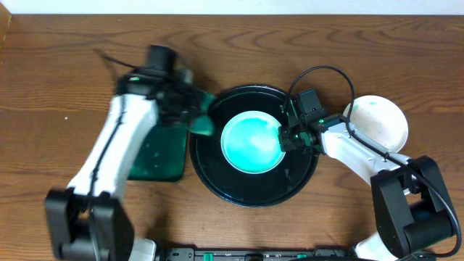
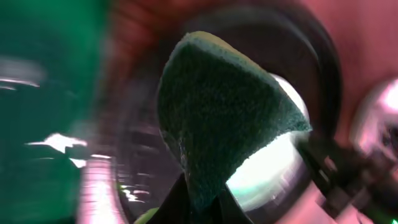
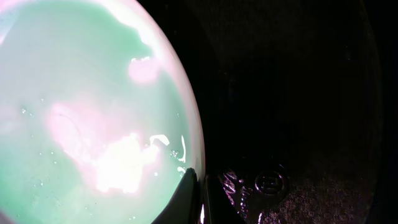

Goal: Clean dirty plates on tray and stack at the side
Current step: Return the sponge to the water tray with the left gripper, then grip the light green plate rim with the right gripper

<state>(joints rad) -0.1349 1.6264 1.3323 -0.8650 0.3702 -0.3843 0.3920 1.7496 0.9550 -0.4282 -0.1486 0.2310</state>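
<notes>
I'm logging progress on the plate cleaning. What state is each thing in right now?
Teal-smeared white round plate: dirty, lying on the tray.
Large round black tray: holds that one plate.
White round plate on the wooden table: off the tray, nearly clean.
Dark green sponge: held over the tray's left rim.
Left gripper: shut on the sponge.
Right gripper: shut on the dirty plate's rim.
Small rectangular dark-green tray: beside the black tray.

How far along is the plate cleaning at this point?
Done: one clean-looking plate sits on the tabletop right of the tray. In hand: the right gripper pinches the rim of the smeared plate on the tray, and the left gripper holds the sponge at the tray's left rim, apart from that plate. Left: wipe it and stack it at the side.
</notes>
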